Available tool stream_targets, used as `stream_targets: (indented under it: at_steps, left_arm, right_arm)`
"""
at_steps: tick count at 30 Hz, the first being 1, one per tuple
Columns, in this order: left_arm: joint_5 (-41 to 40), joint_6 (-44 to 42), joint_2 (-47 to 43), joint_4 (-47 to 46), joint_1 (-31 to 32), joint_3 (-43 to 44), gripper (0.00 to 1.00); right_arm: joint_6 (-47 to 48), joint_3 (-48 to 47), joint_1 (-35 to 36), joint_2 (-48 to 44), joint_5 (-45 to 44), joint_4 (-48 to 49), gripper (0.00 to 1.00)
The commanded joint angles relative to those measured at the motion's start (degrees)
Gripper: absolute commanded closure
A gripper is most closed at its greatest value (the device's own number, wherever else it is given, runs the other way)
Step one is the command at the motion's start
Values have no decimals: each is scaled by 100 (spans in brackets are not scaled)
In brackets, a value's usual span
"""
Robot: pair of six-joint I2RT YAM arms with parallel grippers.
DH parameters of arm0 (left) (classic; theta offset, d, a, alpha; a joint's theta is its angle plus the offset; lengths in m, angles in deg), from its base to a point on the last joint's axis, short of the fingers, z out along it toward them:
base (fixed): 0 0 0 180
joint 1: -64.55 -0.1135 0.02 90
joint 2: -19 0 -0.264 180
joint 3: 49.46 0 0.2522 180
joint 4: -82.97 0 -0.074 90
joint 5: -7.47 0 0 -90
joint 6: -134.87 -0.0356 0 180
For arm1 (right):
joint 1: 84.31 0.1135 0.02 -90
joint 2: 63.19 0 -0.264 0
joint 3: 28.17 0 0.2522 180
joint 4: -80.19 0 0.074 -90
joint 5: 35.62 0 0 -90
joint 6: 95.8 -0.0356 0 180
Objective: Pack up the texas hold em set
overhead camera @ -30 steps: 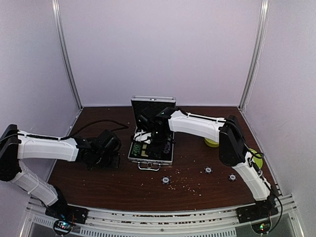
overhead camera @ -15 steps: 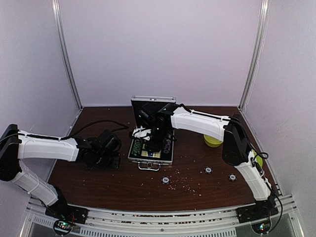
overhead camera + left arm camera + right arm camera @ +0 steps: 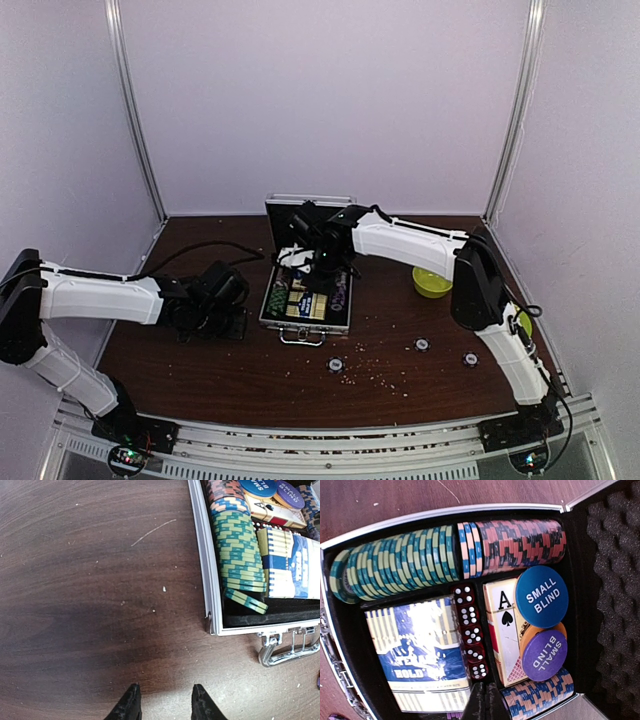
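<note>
The small silver aluminium case (image 3: 303,326) lies open on the brown table. Its lid (image 3: 615,605), lined with black egg-crate foam, stands up at the far side, and its metal handle (image 3: 285,650) faces the near edge. Inside, a row of green-striped poker chips (image 3: 395,560) runs on into red-striped poker chips (image 3: 520,542). Beside that row lie the yellow-blue card box (image 3: 420,655), a column of five tiny red dice (image 3: 470,630), an ace-of-spades deck (image 3: 501,630), a blue disc (image 3: 541,596) and a purple disc (image 3: 544,655), both marked "SMALL BLIND", and blue-striped poker chips (image 3: 540,692).

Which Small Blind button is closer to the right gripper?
The purple button; the blue button lies farther from the right gripper.
</note>
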Motion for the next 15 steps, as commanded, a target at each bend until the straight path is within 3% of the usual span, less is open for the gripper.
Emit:
stream_targets:
  at_steps: [1,15]
  left_arm:
    - [44,-94,37,-152,-33,157,64]
    - [74,-68,67,-210,-33,103,64]
  right_arm:
    - [-42,-81,-7,263,-185,33,100]
    - [-9,326,126,350,-81,-33,96]
